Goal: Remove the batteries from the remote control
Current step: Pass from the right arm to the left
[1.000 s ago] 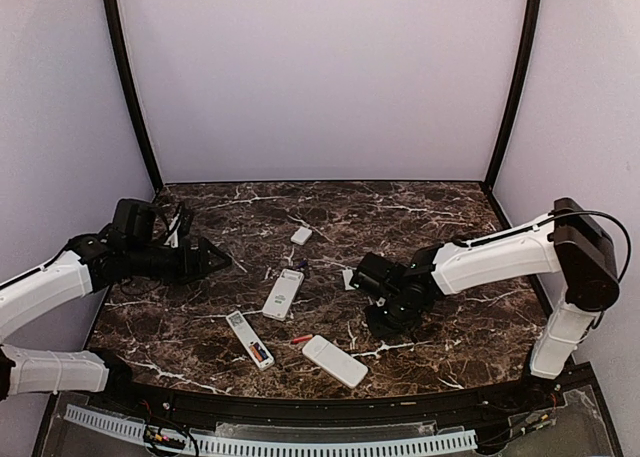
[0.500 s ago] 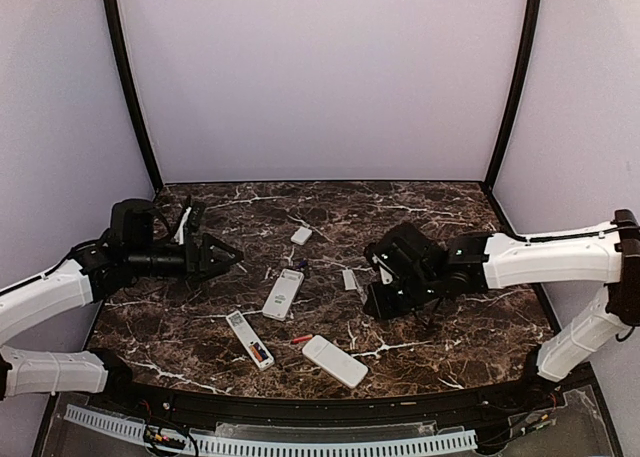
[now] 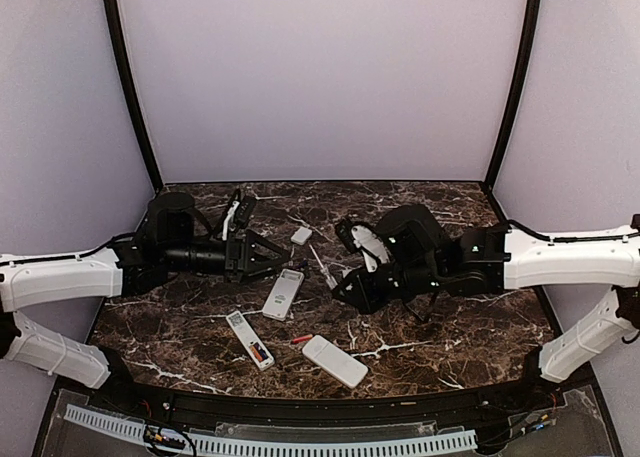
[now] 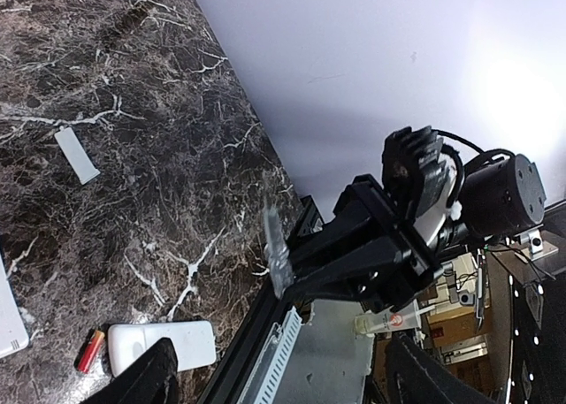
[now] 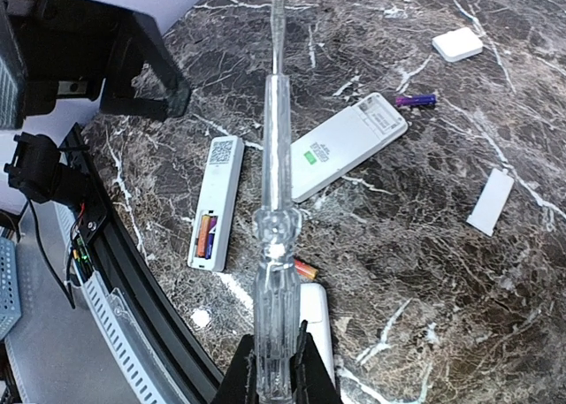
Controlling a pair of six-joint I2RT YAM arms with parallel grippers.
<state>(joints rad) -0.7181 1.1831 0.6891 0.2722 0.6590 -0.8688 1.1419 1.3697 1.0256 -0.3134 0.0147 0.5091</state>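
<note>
Two cells (image 5: 205, 236) sit in open remote (image 5: 217, 179); right gripper (image 3: 348, 285) clamps clear screwdriver (image 5: 274, 201), left gripper (image 3: 275, 257) wide, empty. Next: left gripper takes hold of screwdriver.

On my feed the dark marble-patterned table (image 3: 450, 212) sat inside lavender walls (image 3: 320, 77), with a white slotted cable duct (image 3: 300, 445) along its near edge. I saw a clear-handled screwdriver (image 5: 277, 192) raised over the marble, tip toward the far left. A flat white cover (image 5: 491, 201) and a small white square piece (image 5: 457, 43) lay well apart below it.
</note>
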